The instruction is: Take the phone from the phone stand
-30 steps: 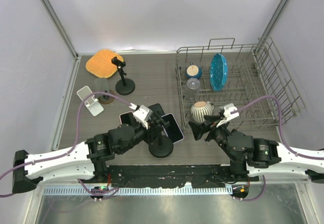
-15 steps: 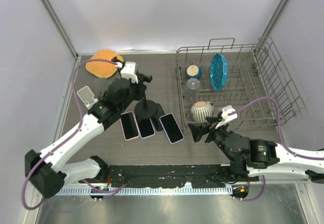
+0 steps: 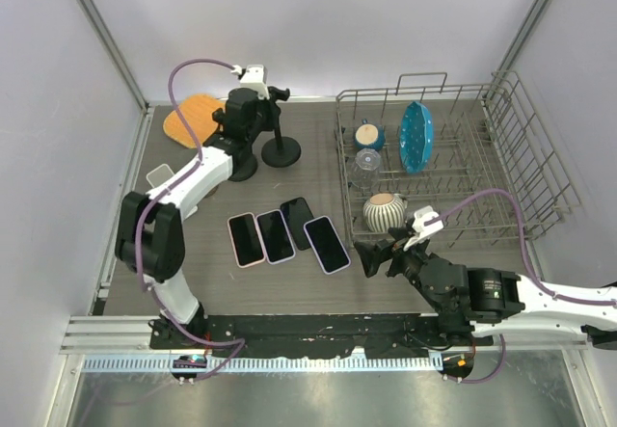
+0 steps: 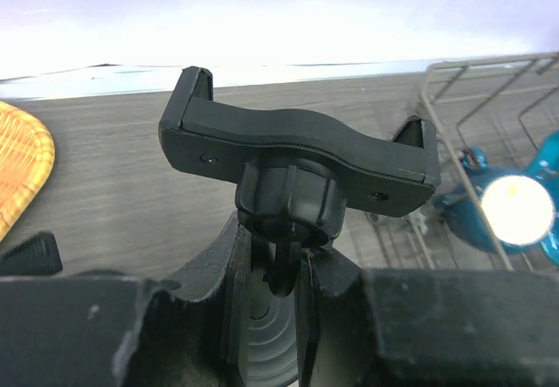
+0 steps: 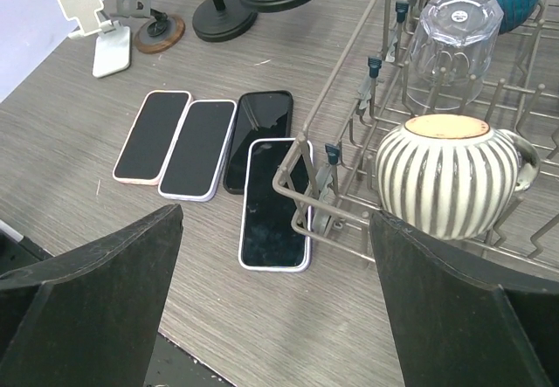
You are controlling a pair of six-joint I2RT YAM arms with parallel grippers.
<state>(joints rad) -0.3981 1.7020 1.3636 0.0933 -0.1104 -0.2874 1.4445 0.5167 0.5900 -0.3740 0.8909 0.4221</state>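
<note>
Left claw (image 4: pixel 272 293) on stand (image 4: pixel 293 151), rack (image 3: pixel 415 90) beside

Flat on the table (image 3: pixel 193 263), near the middle, four in a row from left to right: first phone (image 3: pixel 245 239), second phone (image 3: pixel 276 235), third phone (image 3: pixel 297 222), fourth phone (image 3: pixel 328 244), with the third a little farther back and the fourth a little nearer. To the right, the dish rack (image 3: pixel 525 172), with a mug (image 3: pixel 383 212) in its near left corner, a glass (image 3: pixel 367 164) behind that, a blue mug farther still, and a plate (image 3: pixel 416 136) just right of the blue mug. At the far middle, left of the rack, a clamp stand (image 3: pixel 281 150); just left of it, a second stand (image 3: pixel 243 169). In the far left corner, a mat (image 3: pixel 193 119). Near the left edge, a folding stand (image 3: pixel 159 178), another stand (image 5: pixel 159 33) just right of it
</note>
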